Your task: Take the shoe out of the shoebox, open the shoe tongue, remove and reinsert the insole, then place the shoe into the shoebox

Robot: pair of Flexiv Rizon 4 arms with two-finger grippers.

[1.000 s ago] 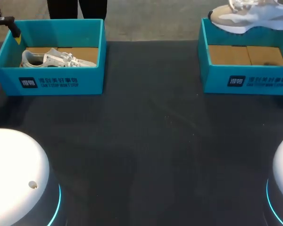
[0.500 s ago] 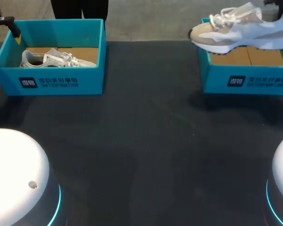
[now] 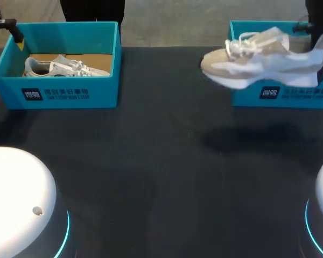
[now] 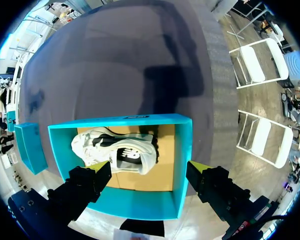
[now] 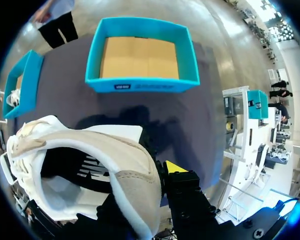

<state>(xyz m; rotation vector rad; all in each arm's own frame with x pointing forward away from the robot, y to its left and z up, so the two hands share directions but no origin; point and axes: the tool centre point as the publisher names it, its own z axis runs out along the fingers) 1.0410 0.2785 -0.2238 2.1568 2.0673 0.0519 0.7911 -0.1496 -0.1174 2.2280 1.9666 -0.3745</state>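
A beige and white shoe [image 3: 255, 60] hangs in the air over the table, just in front of the right teal shoebox [image 3: 282, 94], toe pointing left. My right gripper [image 3: 318, 49] is shut on its heel. In the right wrist view the shoe [image 5: 85, 160] fills the space at the gripper [image 5: 152, 175], one yellow fingertip [image 5: 175, 166] showing beside the heel; the empty shoebox [image 5: 140, 82] lies ahead. My left gripper [image 3: 15, 31] hovers over the left shoebox [image 3: 70, 94], open wide [image 4: 150, 172] above the box wall [image 4: 182, 165].
A second white shoe [image 3: 64, 67] lies in the left box, seen from above as the white shoe [image 4: 115, 152] on its cardboard floor. Dark tabletop [image 3: 161, 161] stretches between the boxes. My two white arm bases sit at the near corners.
My right arm has carried the beige shoe from above the right box leftward toward the table's middle. The left arm has not moved.
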